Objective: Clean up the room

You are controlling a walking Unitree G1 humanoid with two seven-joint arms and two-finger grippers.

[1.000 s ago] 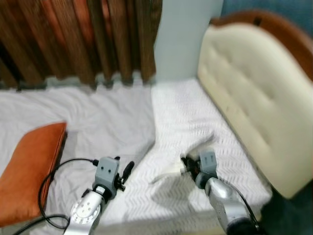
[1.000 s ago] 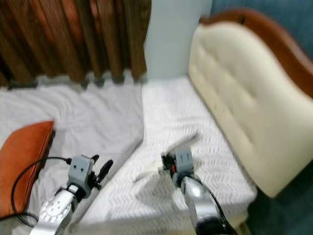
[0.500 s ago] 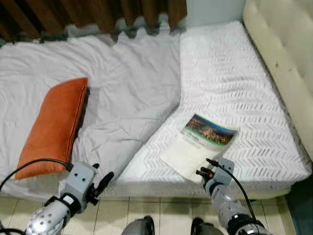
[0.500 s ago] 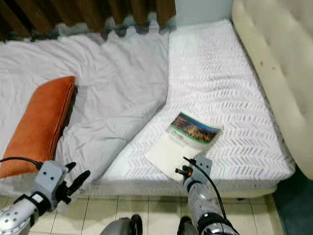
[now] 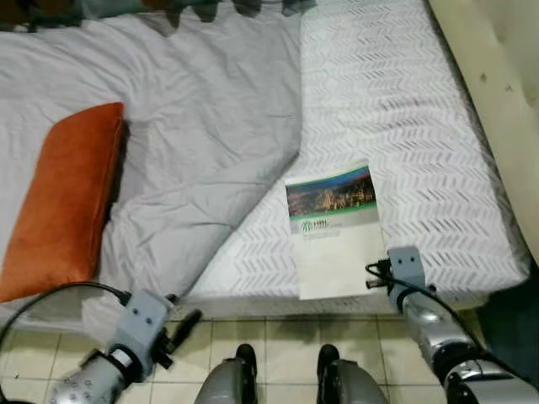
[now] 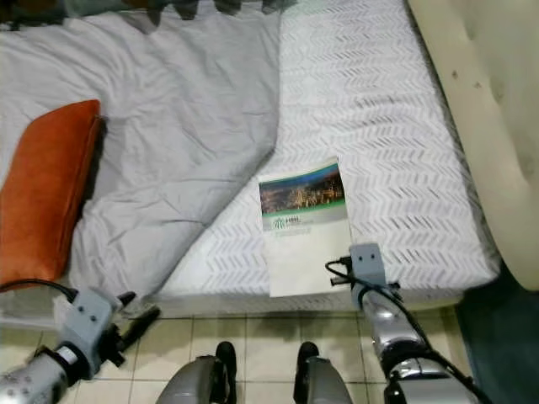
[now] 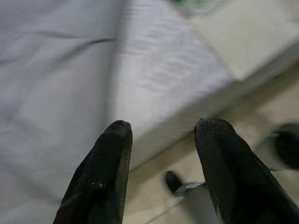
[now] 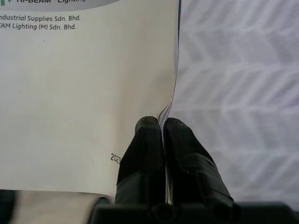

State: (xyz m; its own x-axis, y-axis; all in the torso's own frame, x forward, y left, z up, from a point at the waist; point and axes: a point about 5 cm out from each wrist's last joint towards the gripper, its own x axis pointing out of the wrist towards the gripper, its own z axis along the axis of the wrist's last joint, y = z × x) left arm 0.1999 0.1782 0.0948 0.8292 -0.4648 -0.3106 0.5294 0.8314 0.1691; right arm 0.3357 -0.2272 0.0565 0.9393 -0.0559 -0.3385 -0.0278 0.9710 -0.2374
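We see our right gripper's (image 8: 157, 122) fingers pinching the white, photo-covered paper booklet's (image 5: 333, 229) corner on the white-sheeted bed (image 5: 396, 126); left gripper (image 7: 161, 130) spread, idle.

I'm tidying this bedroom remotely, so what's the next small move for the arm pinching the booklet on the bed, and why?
Probably lift the booklet slightly and draw it toward the bed's near edge. The right gripper is shut on its near right corner, with the sheet pinched between both fingers, while the rest lies flat on the white mattress cover. The left gripper is open over the floor by the bed, so it isn't helping.
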